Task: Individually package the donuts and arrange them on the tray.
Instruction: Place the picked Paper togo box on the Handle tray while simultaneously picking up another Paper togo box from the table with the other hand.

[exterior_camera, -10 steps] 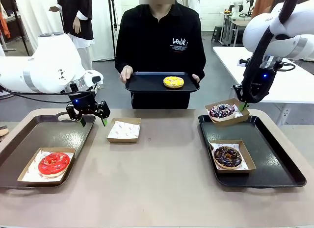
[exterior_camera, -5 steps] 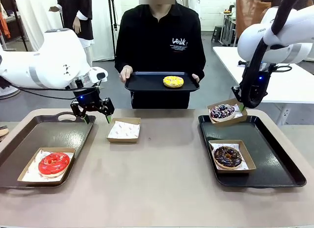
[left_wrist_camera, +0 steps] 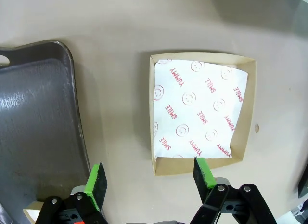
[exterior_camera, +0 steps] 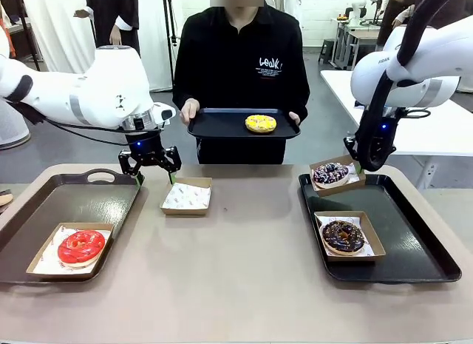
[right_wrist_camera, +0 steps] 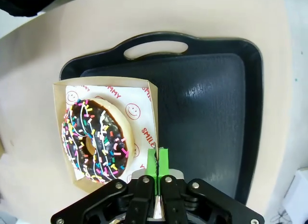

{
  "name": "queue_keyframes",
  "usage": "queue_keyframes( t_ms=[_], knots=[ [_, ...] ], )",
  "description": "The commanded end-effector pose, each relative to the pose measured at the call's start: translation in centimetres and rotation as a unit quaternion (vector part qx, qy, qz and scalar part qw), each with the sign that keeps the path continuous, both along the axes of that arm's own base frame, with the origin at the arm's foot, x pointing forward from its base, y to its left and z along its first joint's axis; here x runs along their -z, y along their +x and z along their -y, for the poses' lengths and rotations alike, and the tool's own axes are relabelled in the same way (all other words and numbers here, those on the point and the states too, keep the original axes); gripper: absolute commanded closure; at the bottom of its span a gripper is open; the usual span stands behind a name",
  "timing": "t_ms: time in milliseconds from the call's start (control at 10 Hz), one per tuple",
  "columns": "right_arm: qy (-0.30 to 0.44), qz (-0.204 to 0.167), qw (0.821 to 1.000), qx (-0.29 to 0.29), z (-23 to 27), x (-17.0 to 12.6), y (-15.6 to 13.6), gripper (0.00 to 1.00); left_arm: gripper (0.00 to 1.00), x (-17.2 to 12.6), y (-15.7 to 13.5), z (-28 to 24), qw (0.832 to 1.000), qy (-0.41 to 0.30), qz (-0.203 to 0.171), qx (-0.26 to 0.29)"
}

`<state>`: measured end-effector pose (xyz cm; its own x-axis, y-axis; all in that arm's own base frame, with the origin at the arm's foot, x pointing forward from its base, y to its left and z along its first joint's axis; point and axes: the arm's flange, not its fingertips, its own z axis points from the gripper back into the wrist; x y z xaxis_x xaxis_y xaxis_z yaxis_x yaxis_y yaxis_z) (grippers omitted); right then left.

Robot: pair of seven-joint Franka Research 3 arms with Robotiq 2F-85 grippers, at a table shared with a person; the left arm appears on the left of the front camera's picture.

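My left gripper (exterior_camera: 154,177) hangs open above the table between the left tray (exterior_camera: 89,200) and an empty paper-lined box (exterior_camera: 187,195). In the left wrist view, my left gripper (left_wrist_camera: 149,175) shows the box (left_wrist_camera: 199,108) just beyond its right fingertip. My right gripper (exterior_camera: 360,165) is shut on the edge of a box (right_wrist_camera: 108,86) that holds the sprinkled donut (exterior_camera: 330,172) (right_wrist_camera: 94,137), over the far left corner of the right tray (exterior_camera: 414,233). The chocolate donut (exterior_camera: 342,236) sits boxed on that tray. On the left tray lies the boxed red donut (exterior_camera: 80,246). The yellow donut (exterior_camera: 261,123) rests on a tray (exterior_camera: 214,126) held by the person.
The person stands at the far side holding the black tray with both hands. The right tray (right_wrist_camera: 207,98) has bare room behind and right of the chocolate donut's box. Most of the left tray (left_wrist_camera: 33,118) is bare.
My left gripper has moved right, from over the left tray toward the empty box. My right gripper has carried the sprinkled donut's box slightly left and lower.
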<state>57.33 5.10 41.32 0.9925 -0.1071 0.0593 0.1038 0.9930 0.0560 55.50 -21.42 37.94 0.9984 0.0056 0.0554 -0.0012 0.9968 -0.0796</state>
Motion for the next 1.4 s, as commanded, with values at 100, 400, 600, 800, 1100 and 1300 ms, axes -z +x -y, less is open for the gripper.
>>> queue_keyframes(
  t_ms=[100,400,600,800,1100,1300],
  knots=[
    [0.001,-0.004,1.0,-0.027,-0.2,0.7,0.7,0.99,0.06,1.1,2.0,0.8,0.999,0.025,-0.014,-0.02],
    [0.001,-0.002,0.999,-0.051,1.6,1.2,1.0,0.99,0.06,1.8,2.4,0.9,0.999,0.029,-0.02,-0.017],
    [0.005,-0.007,0.999,-0.052,3.1,1.8,1.2,0.99,0.06,2.2,2.7,1.0,0.999,0.034,-0.026,-0.02],
    [0.012,-0.009,0.999,-0.051,4.3,2.5,1.4,0.99,0.06,2.9,3.1,1.3,0.999,0.035,-0.031,-0.016],
    [0.028,0.001,0.998,-0.061,5.9,3.4,1.6,0.99,0.06,3.7,3.5,1.9,0.999,0.029,-0.017,-0.01],
    [0.041,0.006,0.998,-0.051,6.2,4.1,1.9,0.99,0.06,4.6,3.6,2.1,0.999,0.027,-0.02,-0.004]
  ],
)
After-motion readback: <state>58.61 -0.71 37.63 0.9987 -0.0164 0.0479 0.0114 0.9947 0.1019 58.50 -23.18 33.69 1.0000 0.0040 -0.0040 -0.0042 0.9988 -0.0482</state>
